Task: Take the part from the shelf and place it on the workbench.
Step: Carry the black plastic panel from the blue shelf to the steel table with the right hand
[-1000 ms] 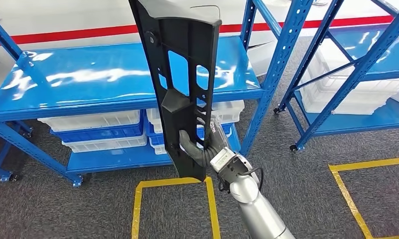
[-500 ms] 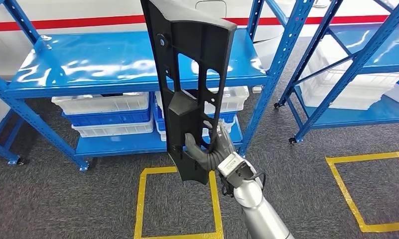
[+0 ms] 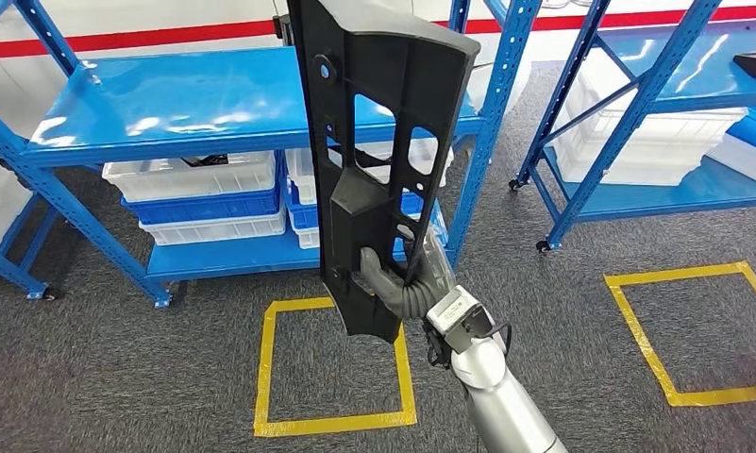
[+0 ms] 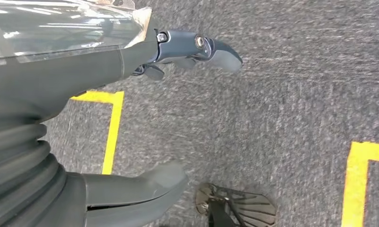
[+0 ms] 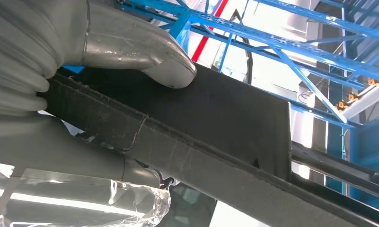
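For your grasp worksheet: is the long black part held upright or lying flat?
Upright, leaning slightly. The black part stands tall above the right hand, which grips its lower end, clear of the blue shelf.

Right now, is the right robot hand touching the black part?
Touching. In the right wrist view the right robot hand presses its thumb flat on the black part; the head view shows fingers wrapped around its lower end.

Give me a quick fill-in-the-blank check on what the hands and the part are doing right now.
1. The black part is held by the robot's ____ hand.
2. The part stands roughly ____, its long side pointing up.
3. The left hand holds ____.
4. The squares taped on the grey floor are ____ in colour.

Missing words: right; upright; nothing; yellow
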